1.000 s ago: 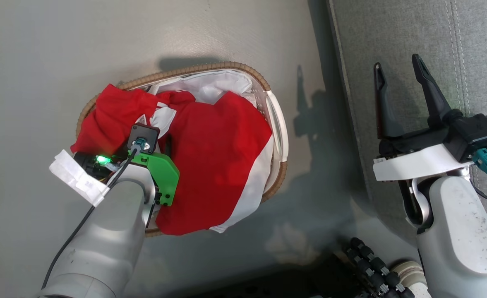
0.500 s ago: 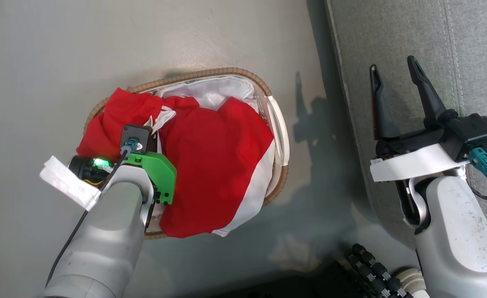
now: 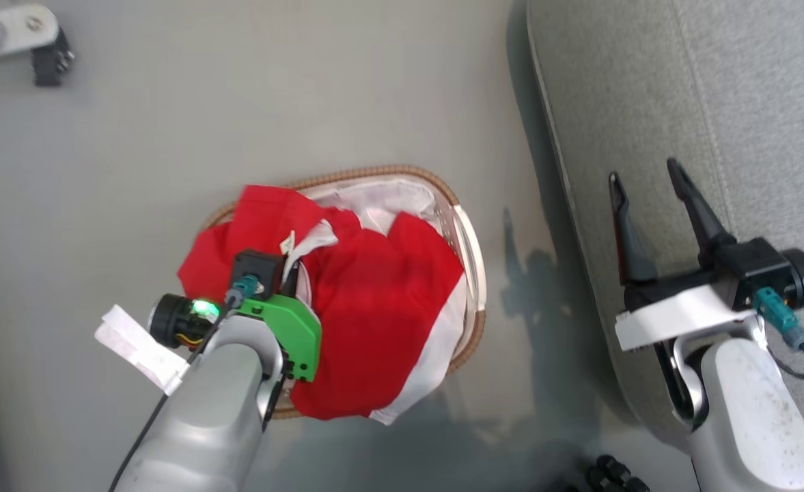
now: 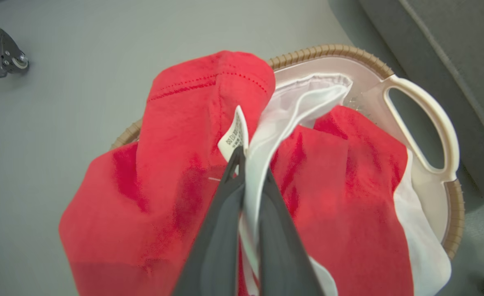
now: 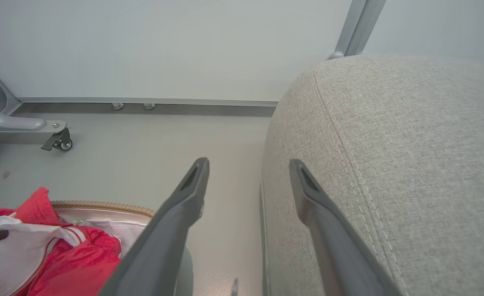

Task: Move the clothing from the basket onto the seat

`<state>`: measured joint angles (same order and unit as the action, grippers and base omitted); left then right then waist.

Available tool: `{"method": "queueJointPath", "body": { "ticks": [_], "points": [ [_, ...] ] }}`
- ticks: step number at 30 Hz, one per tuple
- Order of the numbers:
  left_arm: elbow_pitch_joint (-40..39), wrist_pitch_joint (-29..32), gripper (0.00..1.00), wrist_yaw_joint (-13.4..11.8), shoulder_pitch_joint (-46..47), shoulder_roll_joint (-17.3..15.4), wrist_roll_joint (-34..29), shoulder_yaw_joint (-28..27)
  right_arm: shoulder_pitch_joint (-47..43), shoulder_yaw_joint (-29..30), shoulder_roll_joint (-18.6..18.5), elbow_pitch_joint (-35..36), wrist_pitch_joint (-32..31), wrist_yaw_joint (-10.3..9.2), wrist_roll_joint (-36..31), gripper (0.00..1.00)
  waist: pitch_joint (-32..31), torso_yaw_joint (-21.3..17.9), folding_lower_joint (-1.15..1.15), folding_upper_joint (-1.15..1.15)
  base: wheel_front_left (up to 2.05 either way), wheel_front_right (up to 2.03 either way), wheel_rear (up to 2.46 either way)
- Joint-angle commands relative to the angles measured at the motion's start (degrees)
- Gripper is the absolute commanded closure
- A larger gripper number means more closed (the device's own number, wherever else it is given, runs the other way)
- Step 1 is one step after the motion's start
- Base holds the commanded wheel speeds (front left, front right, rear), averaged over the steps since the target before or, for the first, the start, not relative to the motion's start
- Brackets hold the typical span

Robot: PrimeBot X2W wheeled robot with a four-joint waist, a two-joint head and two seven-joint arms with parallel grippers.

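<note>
Print on the white label (image 4: pixel 233 137) is unreadably small; the left gripper (image 4: pixel 249 165) clamps the clothing (image 4: pixel 176 164) just beside it, over the basket (image 4: pixel 328 50). The right gripper (image 3: pixel 642 169) gapes over the seat's (image 3: pixel 750 102) left edge.

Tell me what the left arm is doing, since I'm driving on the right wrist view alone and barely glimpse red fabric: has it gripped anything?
Observer: Yes. The left gripper has its fingers shut on a white band of the clothing, right beside a small white label.
Operator: Is the clothing out of the basket?
Observer: No. It lies heaped in the basket, one corner draped over the rim nearest the robot.
Operator: Which way does the handle point?
Observer: The basket's white handle faces the seat, with bare floor between them.
</note>
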<state>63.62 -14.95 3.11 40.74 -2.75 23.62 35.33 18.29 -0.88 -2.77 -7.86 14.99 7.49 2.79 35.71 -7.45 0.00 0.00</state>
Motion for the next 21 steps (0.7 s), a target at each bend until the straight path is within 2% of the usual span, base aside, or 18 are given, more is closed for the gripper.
{"method": "queueJointPath", "body": {
  "ticks": [1, 10, 21],
  "points": [
    [-1.55, -0.3, 1.0, 0.41, -1.43, -0.25, -0.06, 0.51, -1.66, 0.47, -0.22, -0.39, 0.29, -0.01, -0.69, 0.0, -7.73, 3.05, 0.0, 0.0, 0.0, 0.0, 0.0],
    [-10.83, -0.29, 1.0, 1.3, -6.5, -0.56, -2.61, 1.8, -9.46, 1.54, -0.23, -2.36, 0.29, -0.01, -2.33, 0.0, -22.85, 6.61, 0.0, 0.0, 0.0, 0.0, 0.0],
    [-26.64, -0.3, 1.0, 2.87, -6.59, -6.24, -7.87, 2.39, -16.28, 1.32, -0.22, -3.68, 0.29, -0.01, -2.44, 0.0, -33.79, 6.94, 0.0, 0.0, 0.0, 0.0, 0.0]
  ]
}}
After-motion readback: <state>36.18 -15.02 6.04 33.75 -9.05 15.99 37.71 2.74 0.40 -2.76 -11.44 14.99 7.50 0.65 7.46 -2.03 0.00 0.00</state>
